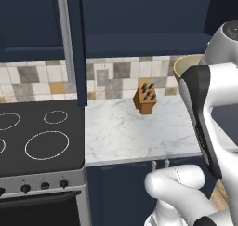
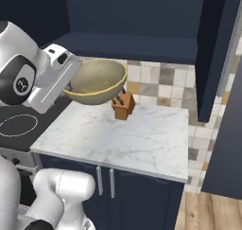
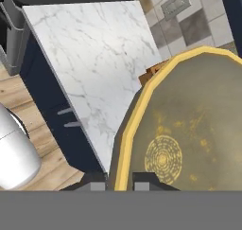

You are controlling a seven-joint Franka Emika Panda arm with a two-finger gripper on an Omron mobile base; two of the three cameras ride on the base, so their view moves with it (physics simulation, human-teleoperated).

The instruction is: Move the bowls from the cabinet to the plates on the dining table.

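A beige-tan bowl (image 2: 97, 80) with a speckled olive-yellow inside (image 3: 189, 125) hangs tilted in the air above the small marble counter. My gripper (image 2: 70, 88) is shut on its rim, with one fingertip inside the rim and one outside (image 3: 116, 184). In the left base view the bowl (image 1: 186, 64) peeks out from behind my arm. The navy cabinet (image 2: 132, 16) above the counter stands with its doors swung open (image 1: 69, 43) (image 2: 215, 49). The plates and the dining table are out of view.
A wooden knife block (image 2: 123, 106) stands at the back of the marble counter (image 2: 123, 139), just below the bowl. A black stove top (image 1: 37, 136) adjoins the counter on the left. Wood floor (image 2: 208, 215) lies at the right.
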